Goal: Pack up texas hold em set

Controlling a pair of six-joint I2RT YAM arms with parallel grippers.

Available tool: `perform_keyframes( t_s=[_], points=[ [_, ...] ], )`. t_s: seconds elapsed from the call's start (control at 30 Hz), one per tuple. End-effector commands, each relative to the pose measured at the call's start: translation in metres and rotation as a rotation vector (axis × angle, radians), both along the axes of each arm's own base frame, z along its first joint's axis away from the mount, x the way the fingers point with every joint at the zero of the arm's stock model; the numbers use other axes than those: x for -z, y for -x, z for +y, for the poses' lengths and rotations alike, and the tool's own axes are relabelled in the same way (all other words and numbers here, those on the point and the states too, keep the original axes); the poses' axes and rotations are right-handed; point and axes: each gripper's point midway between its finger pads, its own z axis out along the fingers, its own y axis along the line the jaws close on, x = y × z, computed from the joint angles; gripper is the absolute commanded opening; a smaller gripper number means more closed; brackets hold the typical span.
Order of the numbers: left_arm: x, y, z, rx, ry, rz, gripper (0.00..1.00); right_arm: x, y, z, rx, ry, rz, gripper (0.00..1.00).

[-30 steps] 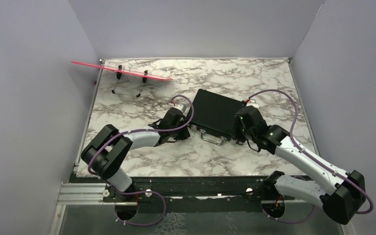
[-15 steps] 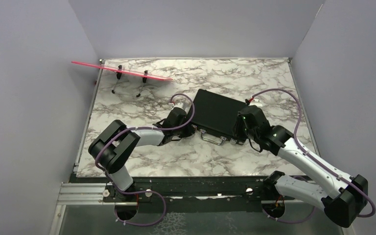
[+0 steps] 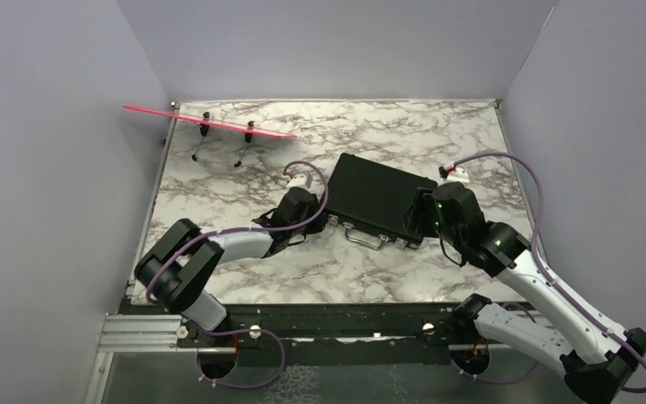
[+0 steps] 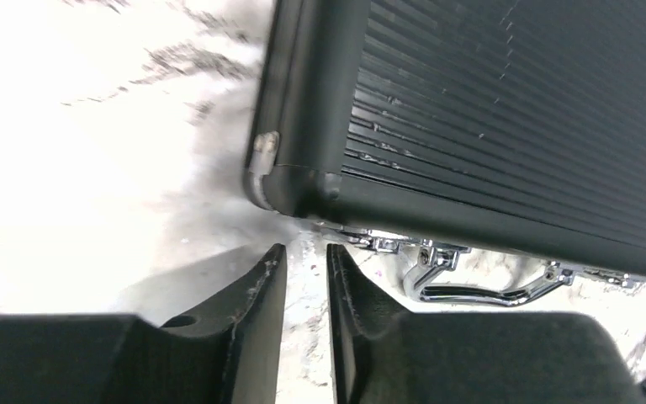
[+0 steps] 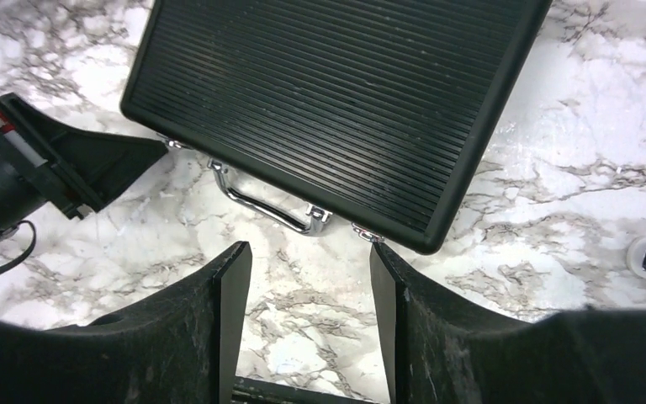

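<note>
- A white marble-patterned table (image 3: 219, 194) with grey veins sits inside plain lavender-grey walls (image 3: 328, 50) that close it in at 9, 12 and 3 o'clock.
- At 6 o'clock, a black and metal rail (image 3: 328, 324) runs along the near edge and carries both arm bases.
- The left gripper (image 4: 305, 252) lies low over the marble at the case's 8 o'clock corner. Its fingers are drawn almost together with only a thin slit between them, and they pinch nothing.
- The right gripper (image 5: 309, 252) hovers over the case's 4 o'clock corner, above the near latch. Its fingers are spread wide and hold nothing.
- The texas hold em set (image 3: 374, 198), a black ribbed briefcase, lies flat with its lid down, just right of the table's middle and turned askew.
- Its chrome handle (image 5: 269, 210) and latches face about 7 o'clock, between the two grippers.
- At 11 o'clock, well apart from the case, a pink strip (image 3: 210, 122) stands on thin wire legs and overhangs the table's left edge.
</note>
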Motion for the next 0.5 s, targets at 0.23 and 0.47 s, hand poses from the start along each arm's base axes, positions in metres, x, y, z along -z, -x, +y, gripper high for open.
perform_keyframes(
  t_s=[0.23,0.47],
  points=[
    [-0.14,0.005,0.09,-0.116,-0.175,-0.412,0.57,-0.067,0.016,-0.046,0.121,0.032,-0.111,0.65],
    [-0.257,0.042,0.161,-0.25,-0.215,-0.621,0.75,-0.125,0.028,-0.078,0.188,0.038,-0.251,0.73]
  ],
)
